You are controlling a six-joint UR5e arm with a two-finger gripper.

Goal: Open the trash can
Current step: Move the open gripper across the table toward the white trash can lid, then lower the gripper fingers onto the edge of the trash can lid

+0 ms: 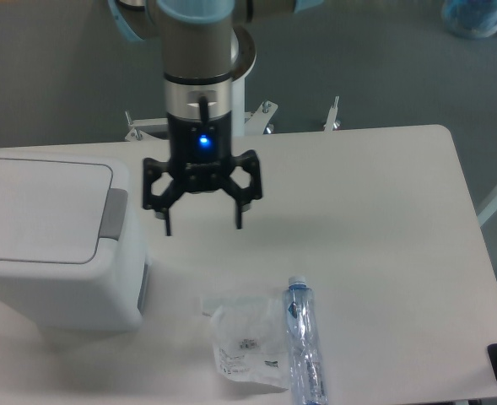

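The pincer hangs spread wide and empty above the tabletop, just to the 3 o'clock side of the bin. The bin sits at the tabletop's 9 o'clock edge, lid flat, grey tab facing the pincer. A bottle and bag lie at 6 o'clock.

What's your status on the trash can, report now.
Gripper open, empty, above the table right of the trash can. Lid shut, grey tab untouched. Bottle and plastic bag lie nearer the front edge, out of the way.
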